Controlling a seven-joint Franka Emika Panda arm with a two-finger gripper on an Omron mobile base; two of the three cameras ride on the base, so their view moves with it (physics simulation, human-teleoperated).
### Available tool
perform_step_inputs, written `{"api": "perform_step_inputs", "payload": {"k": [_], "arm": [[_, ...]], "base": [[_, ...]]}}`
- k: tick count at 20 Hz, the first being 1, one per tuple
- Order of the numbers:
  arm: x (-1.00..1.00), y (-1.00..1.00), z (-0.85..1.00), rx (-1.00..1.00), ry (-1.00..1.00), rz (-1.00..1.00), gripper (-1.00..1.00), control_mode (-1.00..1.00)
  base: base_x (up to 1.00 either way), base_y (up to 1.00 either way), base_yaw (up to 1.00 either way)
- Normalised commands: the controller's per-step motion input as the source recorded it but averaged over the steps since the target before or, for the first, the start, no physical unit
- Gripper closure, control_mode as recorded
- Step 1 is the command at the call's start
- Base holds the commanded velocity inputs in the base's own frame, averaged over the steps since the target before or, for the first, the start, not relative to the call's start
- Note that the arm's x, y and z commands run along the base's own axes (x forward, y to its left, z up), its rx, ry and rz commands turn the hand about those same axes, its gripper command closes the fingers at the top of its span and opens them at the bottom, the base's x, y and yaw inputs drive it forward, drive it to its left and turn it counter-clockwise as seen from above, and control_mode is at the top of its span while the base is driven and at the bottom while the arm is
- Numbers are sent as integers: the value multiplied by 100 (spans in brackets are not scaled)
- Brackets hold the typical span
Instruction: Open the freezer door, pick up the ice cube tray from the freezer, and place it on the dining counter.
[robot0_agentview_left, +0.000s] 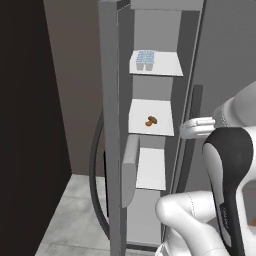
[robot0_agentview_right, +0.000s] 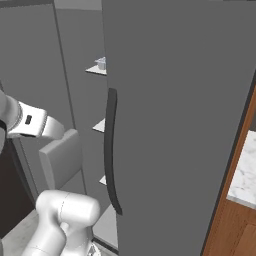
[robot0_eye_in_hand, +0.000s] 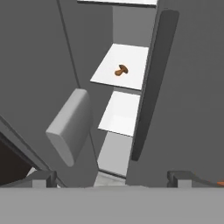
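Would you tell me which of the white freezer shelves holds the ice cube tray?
The top shelf: the pale-blue ice cube tray sits on it, while the shelf below carries only a small brown food item.

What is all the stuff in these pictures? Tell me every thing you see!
freezer door: one, grey, swung open at the left, bin on its inside.
freezer: one, grey, open, white shelves inside.
ice cube tray: one, pale blue, on the top shelf.
brown food item: one, on the middle shelf.
other fridge door: one, grey, shut, long dark handle.
marble counter: one, white over brown wood, far right.
floor: grey tiles.
gripper: one, dark tips, open, holding nothing.
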Motion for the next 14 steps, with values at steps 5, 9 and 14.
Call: {"api": "perform_step_inputs", "payload": {"k": [5, 9, 14], "arm": [[0, 9, 37, 13, -3, -9, -100, -100], [10, 0, 24, 21, 0, -14, -100, -100], [3, 0, 1, 30, -10, -20, -100, -100]], "base": [[0, 0, 0], [0, 0, 0], [0, 0, 0]]}}
